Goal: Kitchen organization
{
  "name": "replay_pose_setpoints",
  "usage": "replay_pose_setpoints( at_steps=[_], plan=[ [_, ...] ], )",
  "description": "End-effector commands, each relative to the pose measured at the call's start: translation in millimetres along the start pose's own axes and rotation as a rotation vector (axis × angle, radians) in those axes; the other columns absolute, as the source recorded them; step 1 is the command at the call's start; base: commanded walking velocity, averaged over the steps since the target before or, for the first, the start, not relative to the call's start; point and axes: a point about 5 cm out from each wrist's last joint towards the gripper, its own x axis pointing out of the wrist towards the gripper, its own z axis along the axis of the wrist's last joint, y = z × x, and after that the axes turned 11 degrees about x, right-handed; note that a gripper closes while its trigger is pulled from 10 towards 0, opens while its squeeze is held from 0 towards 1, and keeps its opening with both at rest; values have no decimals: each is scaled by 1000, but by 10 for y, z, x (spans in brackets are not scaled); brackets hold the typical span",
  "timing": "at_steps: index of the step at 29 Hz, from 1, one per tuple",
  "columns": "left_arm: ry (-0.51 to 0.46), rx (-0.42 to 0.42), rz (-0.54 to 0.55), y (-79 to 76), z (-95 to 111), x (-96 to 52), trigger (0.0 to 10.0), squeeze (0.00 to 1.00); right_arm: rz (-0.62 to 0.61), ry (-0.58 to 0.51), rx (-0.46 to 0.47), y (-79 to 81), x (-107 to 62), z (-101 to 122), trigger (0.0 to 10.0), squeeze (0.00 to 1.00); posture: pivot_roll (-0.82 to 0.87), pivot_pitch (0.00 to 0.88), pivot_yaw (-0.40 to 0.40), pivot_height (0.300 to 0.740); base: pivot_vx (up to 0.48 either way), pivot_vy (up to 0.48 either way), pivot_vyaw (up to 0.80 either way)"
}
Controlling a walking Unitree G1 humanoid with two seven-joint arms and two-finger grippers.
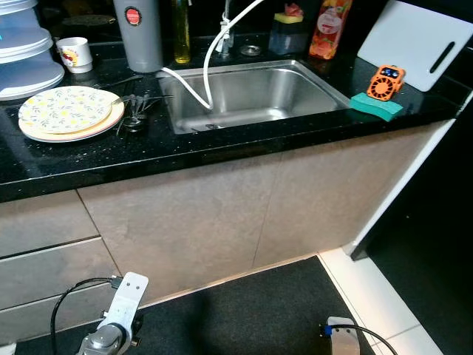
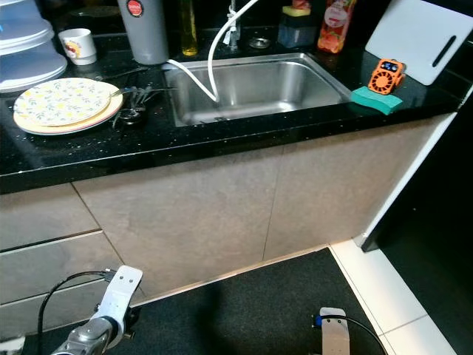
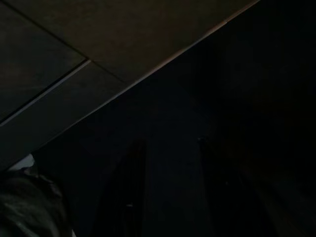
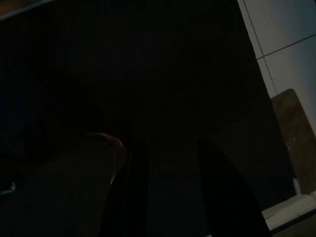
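A dark floor mat (image 1: 259, 310) is laid before the grey cabinet fronts (image 1: 199, 222), with pale floor tiles (image 1: 384, 303) seen beside it on the right. A drawer front (image 1: 44, 222) is set at the left under the counter edge. A white cutting board (image 1: 417, 41) with a slot handle is leaned at the far right, behind a small orange fan (image 1: 386, 81). A white hose (image 1: 211, 59) is looped from the tap into the basin.
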Motion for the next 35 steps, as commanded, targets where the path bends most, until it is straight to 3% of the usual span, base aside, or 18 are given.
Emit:
replay_pose_setpoints(
  at_steps=[1, 5, 9, 17, 26, 31, 35],
  plan=[
    [12, 0, -1, -42, -39, -6, 10000, 0, 18, 10, -34, 4, -6, -25, 10000, 0, 22, 21, -13, 740, 0, 0, 0],
    [17, 1, -2, -69, -60, -10, 10000, 0, 39, 17, -64, 32, -6, -32, 10000, 0, 26, 11, -28, 740, 0, 0, 0],
    [37, 54, -46, -187, -133, -26, 10000, 0, 73, 24, -125, 79, 9, 1, 10000, 0, 29, 9, -30, 740, 0, 0, 0],
    [38, 97, -74, -231, -147, -30, 10000, 0, 106, 20, -169, 134, 19, 32, 10000, 0, 33, 1, -39, 740, 0, 0, 0],
    [27, 220, -79, -320, -79, -7, 10000, 0, 114, 54, -220, 94, -6, -63, 10000, 0, 36, 0, -42, 740, 0, 0, 0],
    [6, 220, -91, -349, -19, 7, 10000, 0, 105, 55, -220, 69, -2, -47, 10000, 0, 39, 0, -41, 740, 0, 0, 0],
    [-5, 173, -62, -336, 12, 14, 10000, 0, 107, 50, -192, 102, 5, -30, 10000, 0, 52, 0, -46, 740, 0, 0, 0]
  ],
)
